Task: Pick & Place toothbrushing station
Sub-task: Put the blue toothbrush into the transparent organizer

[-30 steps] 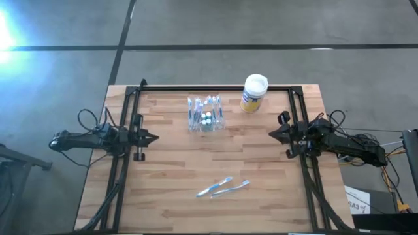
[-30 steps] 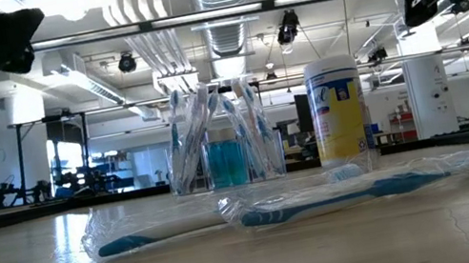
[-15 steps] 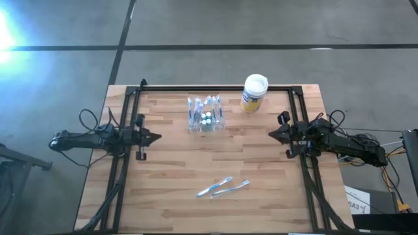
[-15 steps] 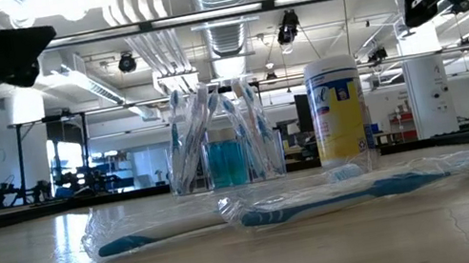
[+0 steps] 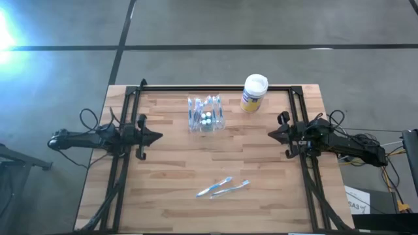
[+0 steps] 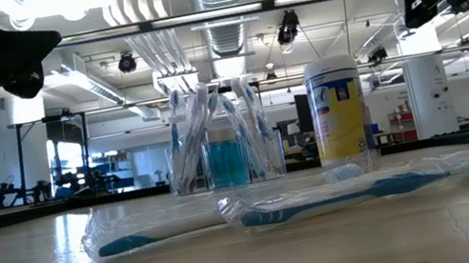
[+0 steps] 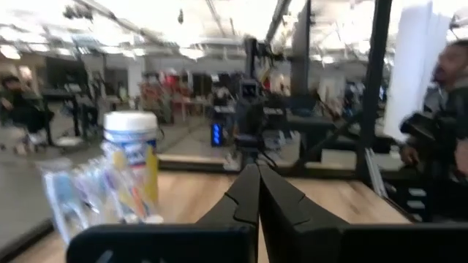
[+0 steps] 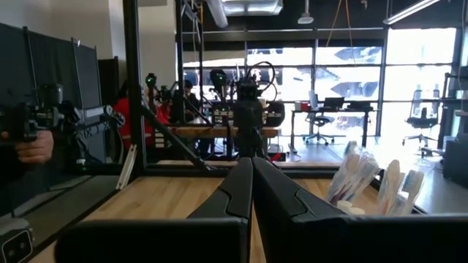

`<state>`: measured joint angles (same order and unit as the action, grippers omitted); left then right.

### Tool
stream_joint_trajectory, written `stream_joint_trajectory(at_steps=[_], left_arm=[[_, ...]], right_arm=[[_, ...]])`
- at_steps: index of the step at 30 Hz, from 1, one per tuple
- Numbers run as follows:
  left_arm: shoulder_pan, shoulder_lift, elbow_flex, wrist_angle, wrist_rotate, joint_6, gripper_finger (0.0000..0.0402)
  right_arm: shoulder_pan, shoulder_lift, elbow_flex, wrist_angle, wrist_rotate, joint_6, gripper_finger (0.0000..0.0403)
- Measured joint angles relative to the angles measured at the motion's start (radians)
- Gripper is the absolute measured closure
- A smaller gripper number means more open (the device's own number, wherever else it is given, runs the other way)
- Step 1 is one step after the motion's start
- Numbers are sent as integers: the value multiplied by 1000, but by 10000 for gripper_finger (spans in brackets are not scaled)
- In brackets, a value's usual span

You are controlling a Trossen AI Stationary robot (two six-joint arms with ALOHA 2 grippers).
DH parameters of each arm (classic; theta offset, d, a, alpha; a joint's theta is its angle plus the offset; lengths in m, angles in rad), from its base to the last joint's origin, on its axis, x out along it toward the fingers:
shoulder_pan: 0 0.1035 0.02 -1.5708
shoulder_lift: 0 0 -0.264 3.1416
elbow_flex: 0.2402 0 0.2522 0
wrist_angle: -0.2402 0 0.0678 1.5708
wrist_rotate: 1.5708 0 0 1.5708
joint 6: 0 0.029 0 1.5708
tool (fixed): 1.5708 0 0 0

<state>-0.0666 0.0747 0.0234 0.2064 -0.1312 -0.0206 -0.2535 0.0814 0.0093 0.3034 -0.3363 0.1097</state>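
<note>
Both arms sit at the table's side edges. In the high view the left gripper [image 5: 155, 138] is at centre-left of the frame, fingers pressed together and holding nothing; its wrist view shows the two dark fingers meeting at a point. The right gripper [image 5: 272, 134] mirrors it at centre-right, jaws closed and empty too.

The toothbrushing station [image 5: 206, 113], that clear plastic holder with brushes and a blue-tinted bottle inside, stands upright in the upper middle of the high view, well apart from both grippers. Just to its right, near the top edge, is the yellow-and-blue canister with the white lid [image 5: 254, 93]. Down in the lower middle lie two wrapped toothbrushes [image 5: 223, 188], side by side on the wooden table [image 5: 170, 170].

My read: nothing has been picked yet, and the step in hand is the reach. Whichever arm goes, it has to spread its fingers before it gets there, wide enough to straddle the holder's walls. The plastic is see-through and probably light and slick, so a low, square grip across the narrower side looks safest; a high pinch could tip it and spill the brushes. From the right, the canister stands close, so that approach needs to come in below it in the frame. The loose toothbrushes are well clear of either path.
</note>
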Motion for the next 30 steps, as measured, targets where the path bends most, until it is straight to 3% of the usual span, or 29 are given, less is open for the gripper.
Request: stream_joint_trajectory(at_steps=[8,24,30], left_arm=[[-54,310,206,7,-28,-10,399],[-312,1284,802,-9,-59,-275,375],[-351,1552,1040,-190,-80,-438,339]], right_arm=[[0,0,0,-2,3,-1,394],[1,2,0,-72,-3,39,394],[1,4,0,-69,-34,89,394]])
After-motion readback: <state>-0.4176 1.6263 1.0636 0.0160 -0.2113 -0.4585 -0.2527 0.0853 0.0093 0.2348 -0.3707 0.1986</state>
